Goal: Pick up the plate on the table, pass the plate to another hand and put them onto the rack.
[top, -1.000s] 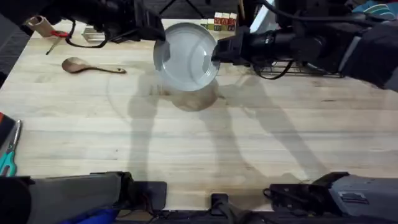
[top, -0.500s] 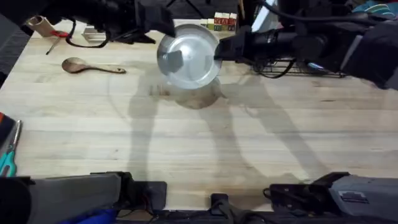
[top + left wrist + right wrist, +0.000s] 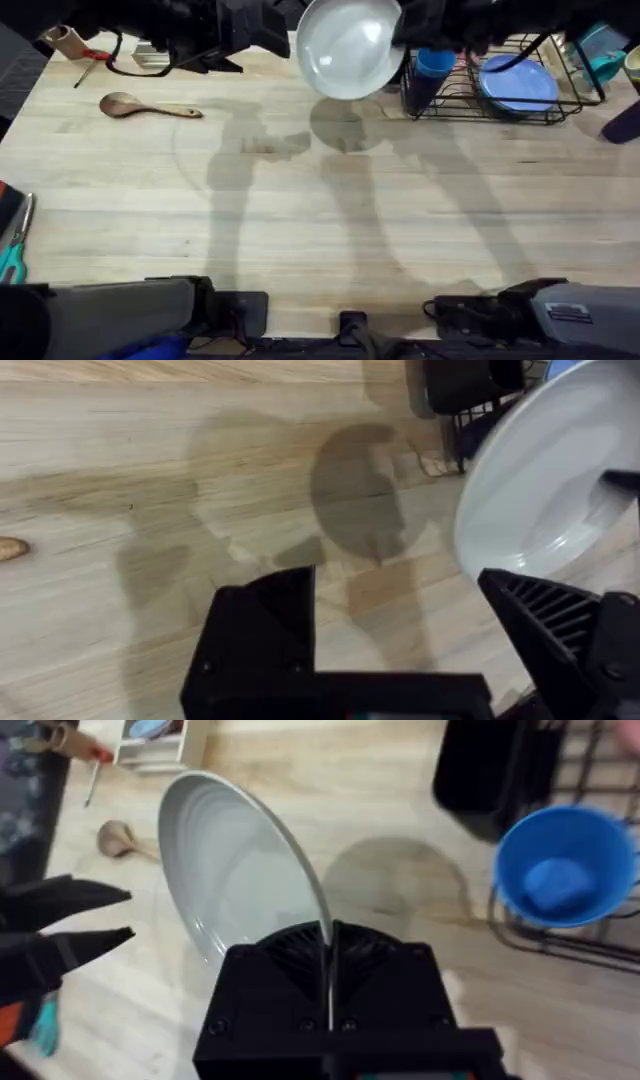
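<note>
The white plate (image 3: 348,48) hangs tilted above the back of the table (image 3: 320,220), just left of the black wire rack (image 3: 480,113). My right gripper (image 3: 398,40) is shut on the plate's right rim. In the right wrist view the plate (image 3: 240,870) stands edge-on, its rim pinched in my right gripper (image 3: 328,945). My left gripper (image 3: 280,30) is open just left of the plate and apart from it. In the left wrist view my left gripper (image 3: 400,630) has nothing between its fingers, and the plate (image 3: 540,490) is off to one side.
The rack holds a light blue plate (image 3: 517,82) and a blue cup (image 3: 435,65) at its near-left corner. A wooden spoon (image 3: 140,105) lies at the back left. Teal scissors (image 3: 15,250) lie at the left edge.
My left gripper has let go of the plate and opened. The right arm has carried the plate up and to the right, towards the rack.
</note>
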